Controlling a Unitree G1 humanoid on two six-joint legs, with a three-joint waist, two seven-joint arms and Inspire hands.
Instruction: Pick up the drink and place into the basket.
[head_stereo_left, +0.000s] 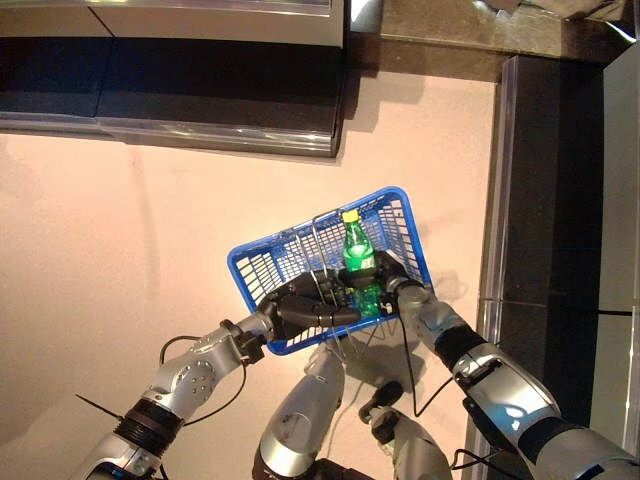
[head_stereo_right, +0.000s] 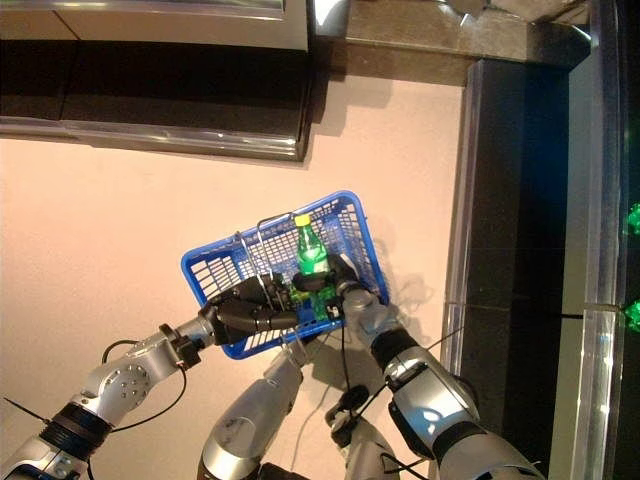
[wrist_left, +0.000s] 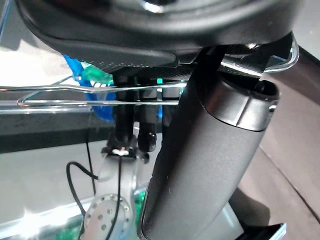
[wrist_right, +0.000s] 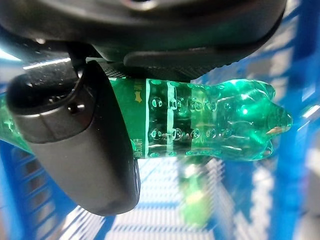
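Head stereo pair: looking steeply down from above, both sharing the blue basket over pale floor. Left wrist view: very close, along own left hand at wire handles. Right wrist view: equally close, on green bottle.

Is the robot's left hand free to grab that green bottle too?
Probably not: the left hand is curled round the basket wire handle, carrying it, while the right hand already grips the green bottle over the basket.

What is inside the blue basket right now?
A green bottle with a yellow cap is inside the blue basket, gripped by the right hand. The left hand holds the wire handles. The hands hide the basket floor beneath them.
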